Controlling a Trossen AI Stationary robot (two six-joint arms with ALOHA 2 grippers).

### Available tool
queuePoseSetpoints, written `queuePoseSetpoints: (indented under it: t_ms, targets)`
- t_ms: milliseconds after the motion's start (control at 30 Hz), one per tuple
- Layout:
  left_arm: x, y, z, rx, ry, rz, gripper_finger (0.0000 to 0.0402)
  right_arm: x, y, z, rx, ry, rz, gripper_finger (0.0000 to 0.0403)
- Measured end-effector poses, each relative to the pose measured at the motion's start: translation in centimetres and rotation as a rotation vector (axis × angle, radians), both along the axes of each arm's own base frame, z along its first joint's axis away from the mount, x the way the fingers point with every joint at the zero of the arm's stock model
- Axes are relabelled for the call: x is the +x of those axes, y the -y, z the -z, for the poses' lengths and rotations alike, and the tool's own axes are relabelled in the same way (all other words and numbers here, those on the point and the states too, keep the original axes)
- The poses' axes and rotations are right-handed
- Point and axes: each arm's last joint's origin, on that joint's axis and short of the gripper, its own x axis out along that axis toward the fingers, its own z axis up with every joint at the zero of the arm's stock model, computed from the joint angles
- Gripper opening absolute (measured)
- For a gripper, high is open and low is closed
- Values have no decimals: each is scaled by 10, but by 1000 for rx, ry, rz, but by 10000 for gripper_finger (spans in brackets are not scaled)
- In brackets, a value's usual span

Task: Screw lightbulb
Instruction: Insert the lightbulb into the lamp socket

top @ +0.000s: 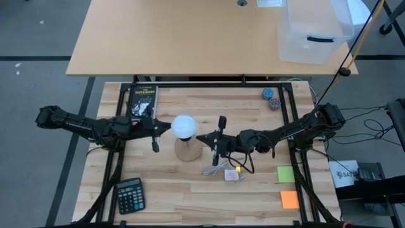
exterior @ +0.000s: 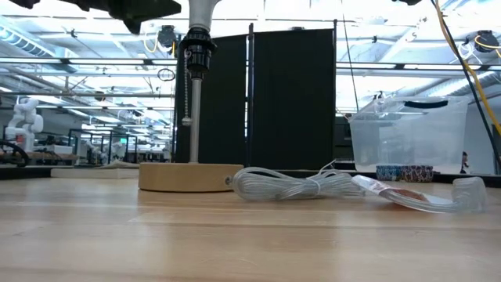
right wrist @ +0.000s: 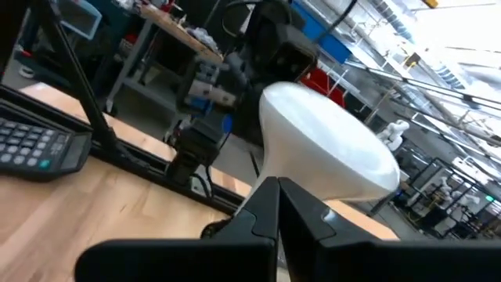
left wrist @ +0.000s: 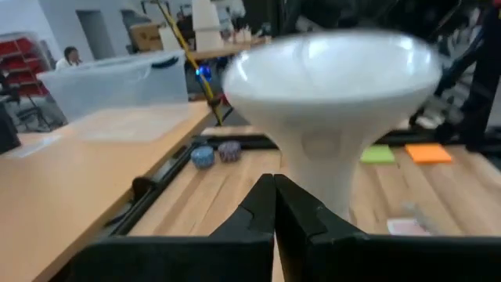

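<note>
Wood tabletop [top: 190, 183] lies bare toward the calculator [top: 130, 194]. Left gripper [top: 158, 130] and right gripper [top: 204, 139], both pinched closed and empty, flank the bulb [top: 183, 126] with small gaps. Bulb stands upright, dome up, in the lamp socket [exterior: 196, 48]. The low view shows the stem and cord [exterior: 293, 185].

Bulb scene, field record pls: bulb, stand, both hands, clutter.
bulb: white bulb sits on top of the lamp stand, at the socket; how far it is screwed in cannot be told
left hand: left hand just beside the bulb, fingers closed together, not gripping it
right hand: right hand close on the bulb's other side, fingers closed together, empty
cord: coiled clear cord on the table by the base
clutter: calculator, green and orange notes, clear bin on the far table
</note>
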Motion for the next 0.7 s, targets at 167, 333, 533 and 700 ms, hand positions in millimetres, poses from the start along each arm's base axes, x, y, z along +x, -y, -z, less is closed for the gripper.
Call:
queuePoseSetpoints:
  t_ms: [167, 333, 533, 700]
  targets:
    - [-10, 6, -7, -12, 37, 78, 0, 0, 6, 0, 6, 0, 105, 0]
    - [-20, 16, -14, -26, 95, 152, 0, 1, 20, -2, 3, 18, 183, 0]
    - [-22, 26, -21, -21, 159, 217, 0, 3, 34, -5, 3, 48, 222, 0]
    - [-19, 26, -23, -26, 197, 211, 0, 7, 40, -14, -2, 60, 194, 0]
